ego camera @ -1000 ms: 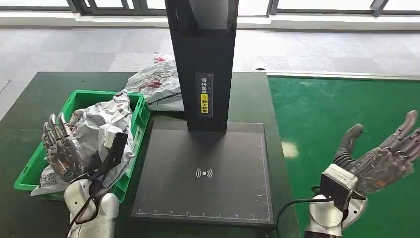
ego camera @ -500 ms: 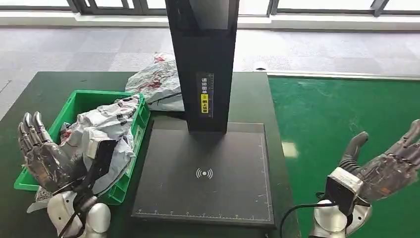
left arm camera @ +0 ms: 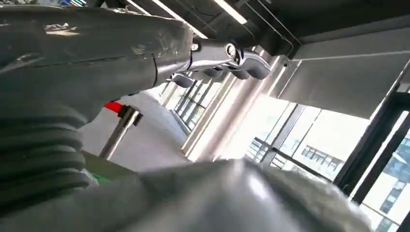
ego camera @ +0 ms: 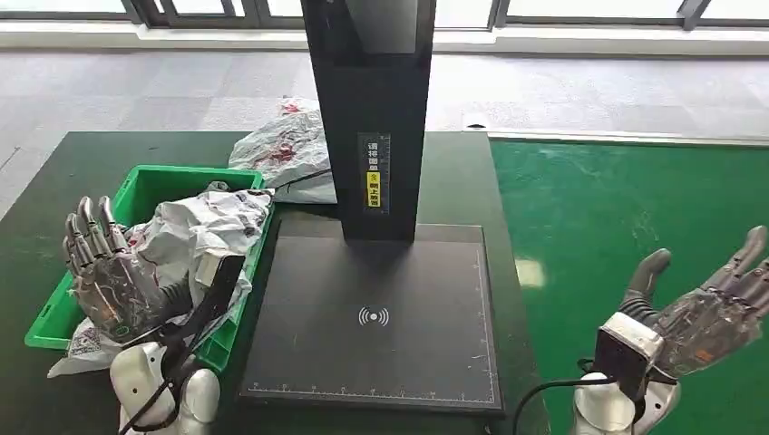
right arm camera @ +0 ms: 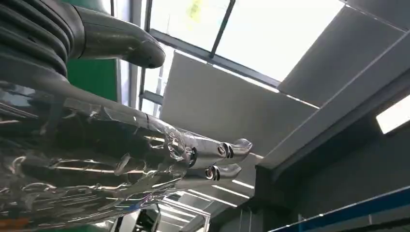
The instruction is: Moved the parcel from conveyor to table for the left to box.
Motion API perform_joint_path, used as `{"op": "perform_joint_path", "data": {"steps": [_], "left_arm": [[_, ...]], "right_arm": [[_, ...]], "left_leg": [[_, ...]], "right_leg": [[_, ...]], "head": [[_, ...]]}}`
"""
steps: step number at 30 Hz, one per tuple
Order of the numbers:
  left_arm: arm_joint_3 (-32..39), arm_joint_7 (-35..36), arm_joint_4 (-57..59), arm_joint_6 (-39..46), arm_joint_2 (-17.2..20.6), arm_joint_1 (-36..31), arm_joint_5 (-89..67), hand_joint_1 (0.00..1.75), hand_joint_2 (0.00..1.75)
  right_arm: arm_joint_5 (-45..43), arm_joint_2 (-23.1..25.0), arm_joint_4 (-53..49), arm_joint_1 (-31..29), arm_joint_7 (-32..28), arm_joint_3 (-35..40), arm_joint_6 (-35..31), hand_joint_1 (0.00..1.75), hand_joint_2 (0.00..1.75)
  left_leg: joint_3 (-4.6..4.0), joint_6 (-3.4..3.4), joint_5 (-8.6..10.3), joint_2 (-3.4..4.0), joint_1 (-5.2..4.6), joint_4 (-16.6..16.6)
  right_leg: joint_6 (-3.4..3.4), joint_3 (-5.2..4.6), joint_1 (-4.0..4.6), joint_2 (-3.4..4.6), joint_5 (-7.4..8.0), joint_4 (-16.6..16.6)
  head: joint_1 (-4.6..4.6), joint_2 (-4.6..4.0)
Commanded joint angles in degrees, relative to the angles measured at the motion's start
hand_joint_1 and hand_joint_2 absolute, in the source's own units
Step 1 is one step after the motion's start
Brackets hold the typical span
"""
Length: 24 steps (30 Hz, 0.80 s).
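Parcel (ego camera: 204, 237) lying crumpled in the green box (ego camera: 150, 183) at the left of the head view, part of it spilling over the box's near rim toward the lower left corner. Boxing step therefore judged done, or all but done.

Left hand (ego camera: 109, 276) raised at the box's near-left side, fingers (ego camera: 86, 231) apart and pointing up, clamped on nothing; palm just beside the parcel, contact not possible to tell. In the left wrist view, a pale blurred bulge (left arm camera: 251, 203) close under the hand, probably the parcel.

Right hand (ego camera: 703, 308) at the lower right of the head view, over the green conveyor (ego camera: 598, 208), fingers spread, thumb up, nothing held. No parcel visible on the conveyor surface in view.

Second grey bag (ego camera: 286, 149) resting on the dark bench (ego camera: 453, 172) in the upper middle, behind the box and left of the black scanner post (ego camera: 372, 118). Scanner pad (ego camera: 372, 317) in the centre bare.

Left to do, as a judgement: perhaps tucking the overhanging edge into the box, drawing the left hand clear, and waiting for another parcel on the conveyor.
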Motion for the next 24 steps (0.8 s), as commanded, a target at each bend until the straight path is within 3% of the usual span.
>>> {"op": "perform_joint_path", "data": {"steps": [1, 14, 19, 24], "left_arm": [[0.2, 0.8, 13.1, 0.0, -0.9, -3.8, -2.3, 0.0, 1.75], [1.3, -0.3, 17.4, 0.0, -1.3, -6.1, -2.3, 0.0, 1.75], [0.5, -5.1, 0.6, 0.0, -1.3, -1.6, 5.8, 0.0, 1.75], [0.7, -5.3, -0.3, 0.0, -1.3, -1.5, 6.0, 0.0, 1.75]], "right_arm": [[-0.2, 2.3, 0.4, 2.4, 0.1, -2.5, 0.1, 0.0, 1.75], [-0.3, 2.3, 0.4, 2.7, 0.1, -3.4, 0.1, 0.0, 1.75], [-0.4, 2.3, 1.2, 2.5, 0.1, -3.5, 0.1, 0.0, 1.75], [-0.4, 2.3, 1.2, 2.5, 0.1, -3.6, 0.1, 0.0, 1.75]], "left_leg": [[0.15, 0.01, 0.07, -0.26, 0.02, -0.2], [0.09, 0.01, 0.07, -0.24, 0.03, -0.1], [0.02, 0.01, 0.0, -0.12, 0.08, 0.0], [0.1, 0.02, -0.01, -0.06, 0.05, -0.1]], "right_leg": [[-0.02, 0.27, 0.05, -0.39, -0.02, -0.2], [-0.02, 0.2, 0.05, -0.38, -0.03, -0.1], [-0.03, 0.11, 0.1, -0.28, -0.04, -0.1], [-0.02, 0.18, 0.1, -0.22, -0.04, -0.1]], "head": [[0.0, 0.0], [0.0, 0.0], [0.0, 0.0], [-0.02, 0.0]]}}
